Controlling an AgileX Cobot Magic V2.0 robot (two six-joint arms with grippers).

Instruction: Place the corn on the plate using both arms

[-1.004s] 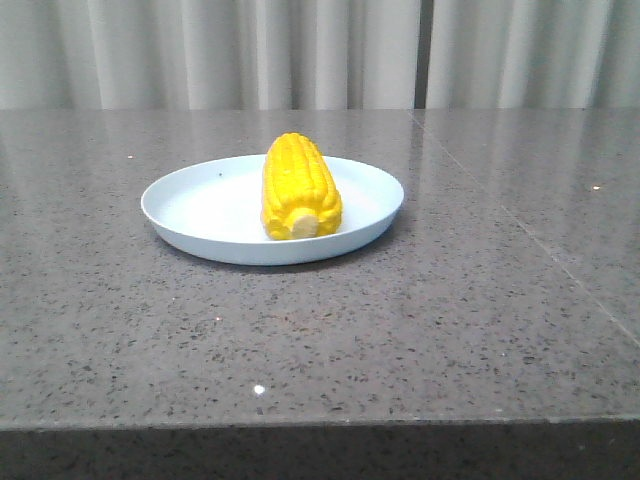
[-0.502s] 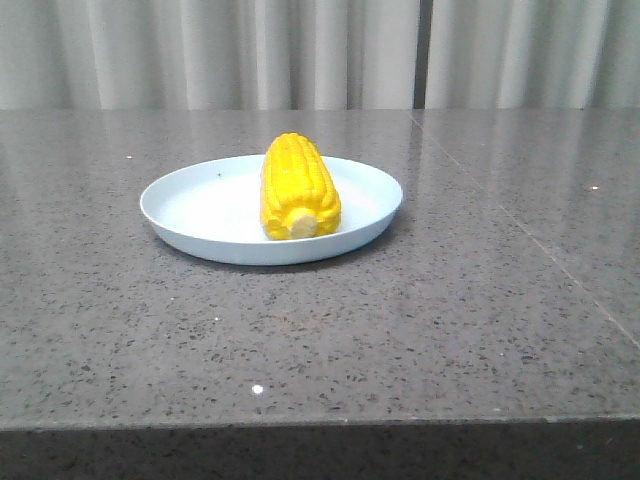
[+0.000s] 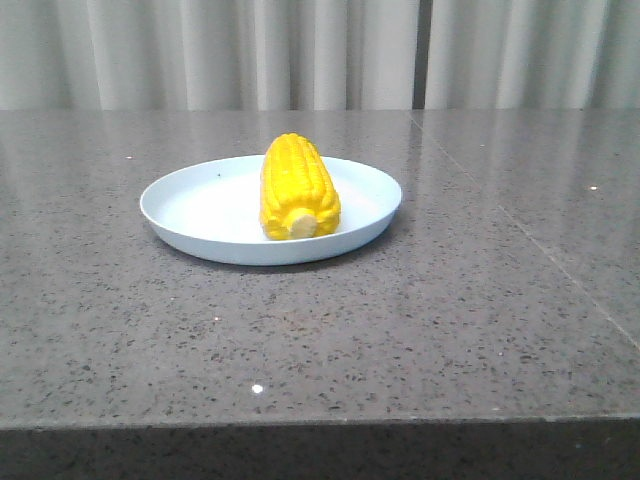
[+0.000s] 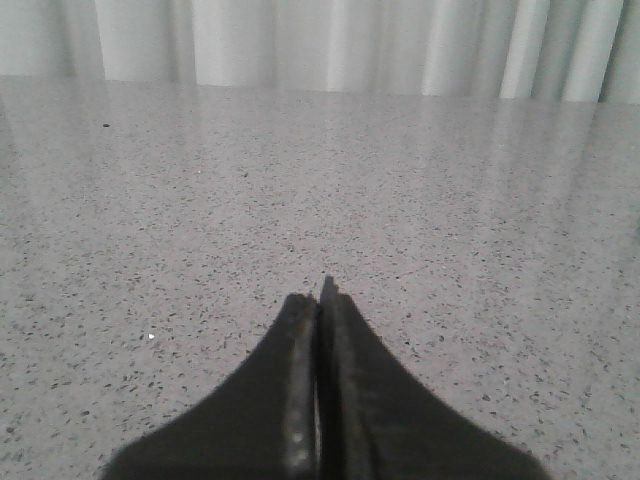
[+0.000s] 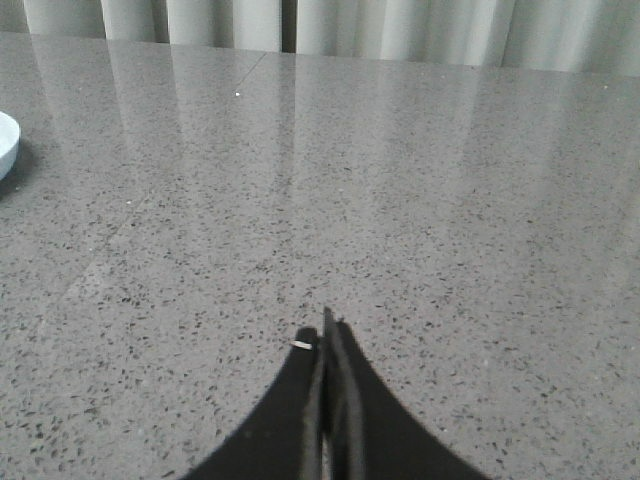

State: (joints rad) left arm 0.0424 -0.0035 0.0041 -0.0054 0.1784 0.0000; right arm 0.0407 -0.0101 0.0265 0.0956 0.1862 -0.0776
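The bright yellow corn (image 3: 297, 187) lies on the pale blue plate (image 3: 190, 210) in the front view, its pale stub end toward the camera. The plate sits on the grey speckled table (image 3: 400, 320), left of centre. Neither arm shows in the front view. In the left wrist view my left gripper (image 4: 319, 298) is shut and empty over bare tabletop. In the right wrist view my right gripper (image 5: 326, 330) is shut and empty, and a sliver of the plate's rim (image 5: 6, 145) shows at the frame's edge, well away from the fingers.
Pale curtains (image 3: 300, 50) hang behind the table's far edge. A seam (image 3: 520, 230) runs across the tabletop on the right. The table's front edge (image 3: 320, 425) is close to the camera.
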